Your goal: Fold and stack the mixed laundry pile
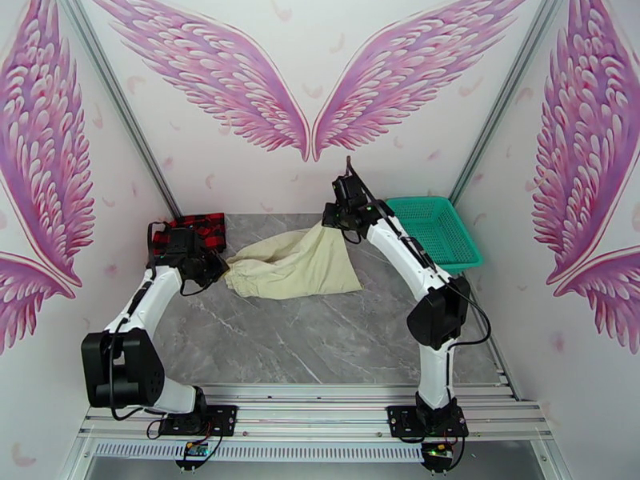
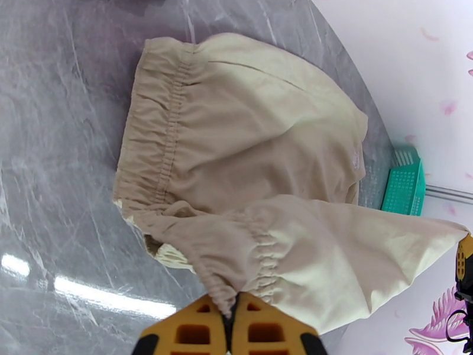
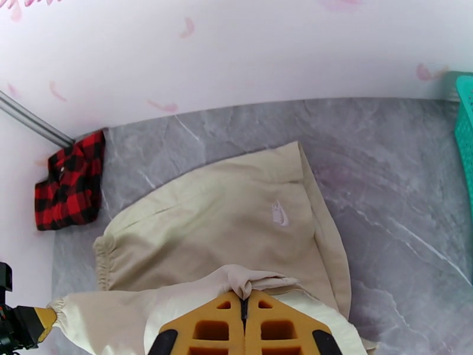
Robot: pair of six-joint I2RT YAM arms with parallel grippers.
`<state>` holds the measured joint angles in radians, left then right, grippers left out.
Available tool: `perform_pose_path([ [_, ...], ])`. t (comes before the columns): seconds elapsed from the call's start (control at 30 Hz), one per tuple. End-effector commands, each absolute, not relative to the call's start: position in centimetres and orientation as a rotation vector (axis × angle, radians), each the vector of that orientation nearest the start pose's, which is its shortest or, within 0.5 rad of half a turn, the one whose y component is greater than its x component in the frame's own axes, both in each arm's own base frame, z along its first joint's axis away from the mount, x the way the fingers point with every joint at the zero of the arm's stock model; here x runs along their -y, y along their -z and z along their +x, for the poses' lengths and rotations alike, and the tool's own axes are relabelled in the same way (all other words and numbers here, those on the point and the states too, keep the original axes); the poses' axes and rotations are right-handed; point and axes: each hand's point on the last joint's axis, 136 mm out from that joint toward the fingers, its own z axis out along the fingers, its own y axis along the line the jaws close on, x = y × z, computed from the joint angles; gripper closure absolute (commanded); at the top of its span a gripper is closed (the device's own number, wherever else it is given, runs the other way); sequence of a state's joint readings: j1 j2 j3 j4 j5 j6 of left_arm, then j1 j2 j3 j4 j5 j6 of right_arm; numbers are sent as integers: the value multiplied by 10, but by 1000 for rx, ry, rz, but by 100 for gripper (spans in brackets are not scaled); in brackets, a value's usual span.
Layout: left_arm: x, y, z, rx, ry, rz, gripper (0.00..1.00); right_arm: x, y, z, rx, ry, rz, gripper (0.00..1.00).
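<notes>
The checked shirt [image 1: 200, 226] sits half hidden behind the left arm at the far-left corner of the table [image 1: 320, 338], and the teal basket [image 3: 466, 131] is cut off at the right wrist view's edge. The cream garment [image 1: 296, 266] lies mid-table, long axis left to right, gathered waistband toward the left; left gripper [image 2: 232, 306] pinches that waistband, right gripper [image 3: 243, 303] pinches the opposite end

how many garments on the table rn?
2. Cream garment mid-table, pinched by the left gripper and right gripper; red-and-black checked shirt at the far-left corner. Anything under them is hidden.
</notes>
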<state>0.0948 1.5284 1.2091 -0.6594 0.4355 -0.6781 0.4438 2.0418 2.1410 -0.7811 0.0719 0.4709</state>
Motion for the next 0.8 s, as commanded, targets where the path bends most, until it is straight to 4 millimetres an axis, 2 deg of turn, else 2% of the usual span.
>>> perform_pose_path([
  [0.0, 31, -183, 418, -2400, 830, -794, 100, -229, -287, 544, -2212, -474, 117, 100],
  [0.07, 29, -177, 424, -2403, 834, -807, 100, -228, -281, 554, -2211, -497, 128, 100],
  [0.1, 27, -182, 432, -2388, 837, -798, 100, -229, -277, 559, -2213, -510, 133, 100],
  [0.17, 24, -178, 440, -2388, 844, -806, 100, -235, -268, 568, -2221, -552, 110, 100],
  [0.43, 13, -158, 476, -2363, 876, -874, 100, -251, -217, 605, -2241, -602, 69, 100],
  [0.63, 11, -149, 503, -2358, 903, -891, 100, -250, -201, 635, -2181, -673, 99, 100],
  [0.77, 5, -144, 520, -2329, 912, -940, 99, -247, -200, 651, -2122, -778, 149, 100],
])
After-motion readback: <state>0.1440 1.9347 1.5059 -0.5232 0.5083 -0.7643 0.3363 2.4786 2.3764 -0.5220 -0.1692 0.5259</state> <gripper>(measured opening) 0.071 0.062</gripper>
